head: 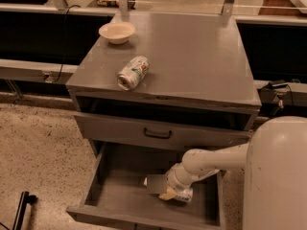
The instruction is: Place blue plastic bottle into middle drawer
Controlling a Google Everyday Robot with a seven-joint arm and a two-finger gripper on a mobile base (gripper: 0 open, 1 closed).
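One gripper (173,191) is reaching into the one open middle drawer (120,201), covering one blue plastic bottle (156,183); whether it is pinching cannot be told. One can (133,73) and one bowl (116,32) are sitting on the cabinet top (192,56).

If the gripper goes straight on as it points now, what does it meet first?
The gripper, low in the open drawer, points down over the bottle. It would probably meet the bottle first, then the drawer floor just beneath; depth is unclear.
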